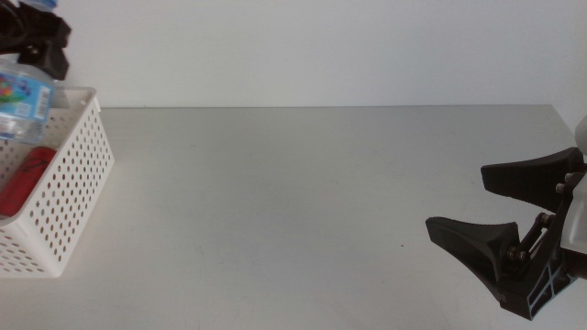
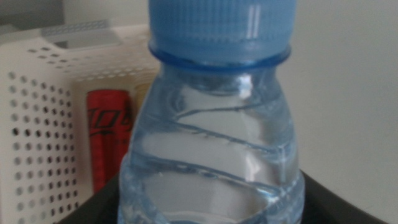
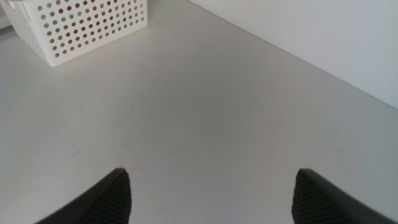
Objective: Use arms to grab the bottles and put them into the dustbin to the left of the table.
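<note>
Middle view shows our left gripper (image 1: 41, 46) above the white dustbin (image 1: 69, 192), its jaws clamped on the blue-capped water bottle (image 1: 20, 99), which hangs over the bin's open top. From the left wrist view the bottle fills the space between the jaws, and a red can (image 2: 109, 134) lies inside the dustbin. Our right gripper (image 1: 491, 206) waits well apart from the dustbin over the worktop (image 1: 303, 202), jaws spread wide.
</note>
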